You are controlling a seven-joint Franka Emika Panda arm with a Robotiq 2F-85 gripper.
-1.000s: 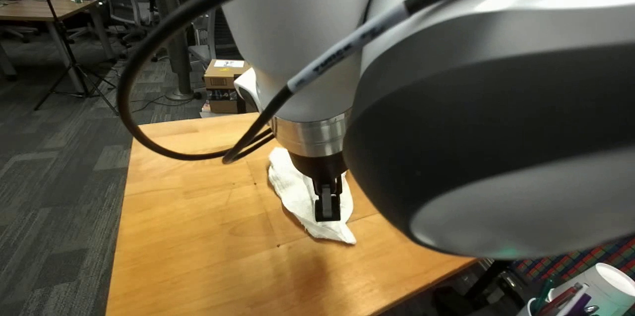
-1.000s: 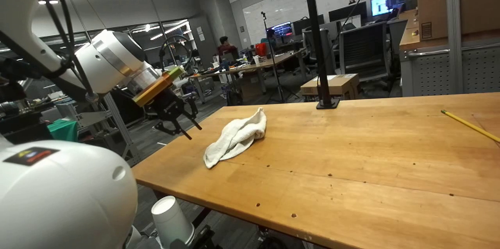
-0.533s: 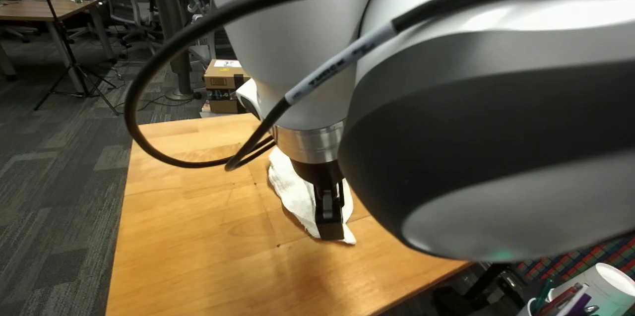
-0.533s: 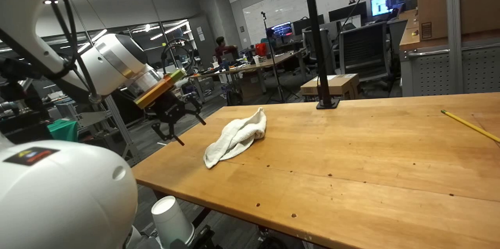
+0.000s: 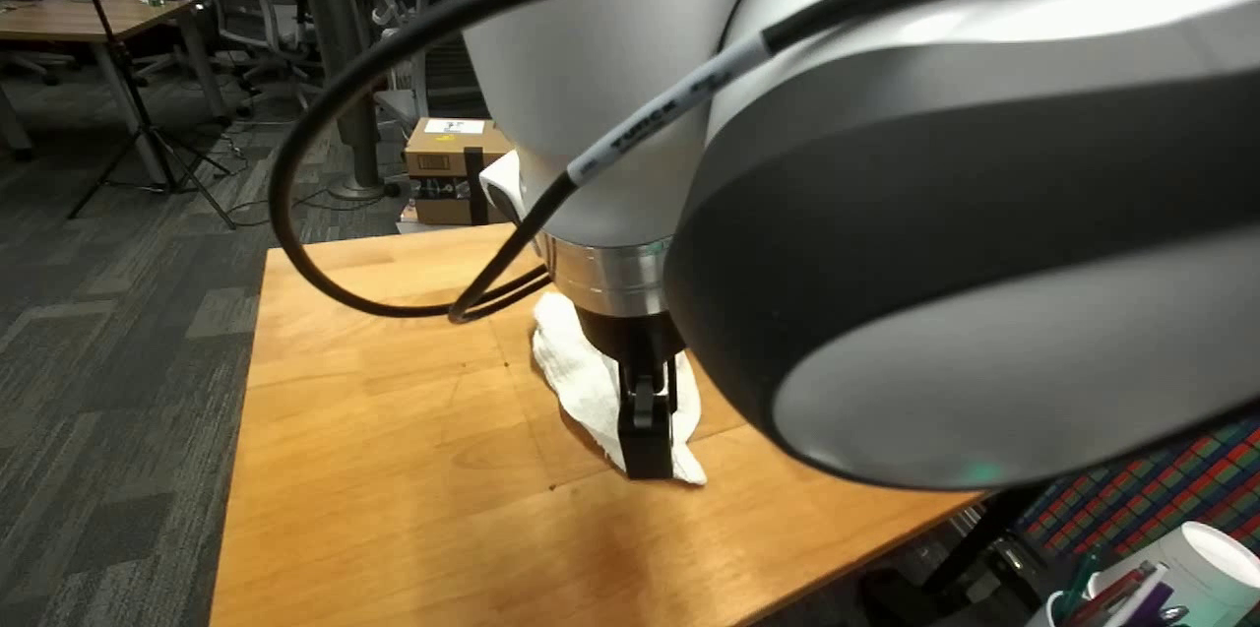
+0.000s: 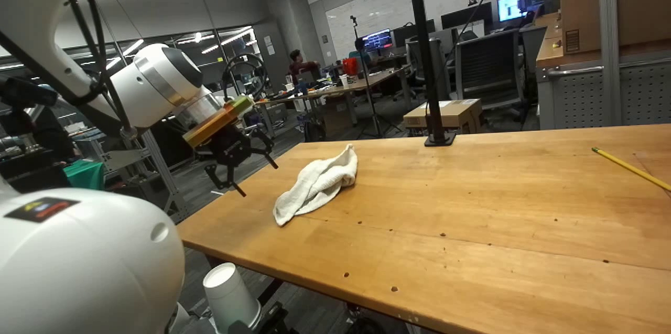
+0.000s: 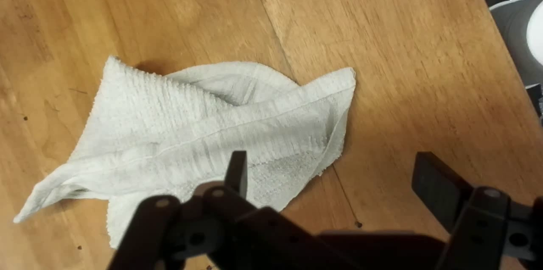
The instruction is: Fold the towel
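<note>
The off-white towel lies crumpled on the wooden table, with folds overlapping and one corner poking out toward the lower left of the wrist view. In an exterior view the towel forms a loose heap near the table's left end. My gripper has its jaws spread wide with nothing between them. Its left finger overlaps the towel's lower right part in the wrist view, while the right one is over bare wood. In an exterior view the gripper hangs above the table, apart from the towel. The arm partly hides the towel in an exterior view.
A black pole rises from the far edge of the table. A yellow pencil lies at the right. White cups stand below the near edge. A black cable loops beside the wrist.
My gripper's jaws have spread from partly open to wide. The arm has shifted slightly, to the right in an exterior view. The towel has stayed in place.
</note>
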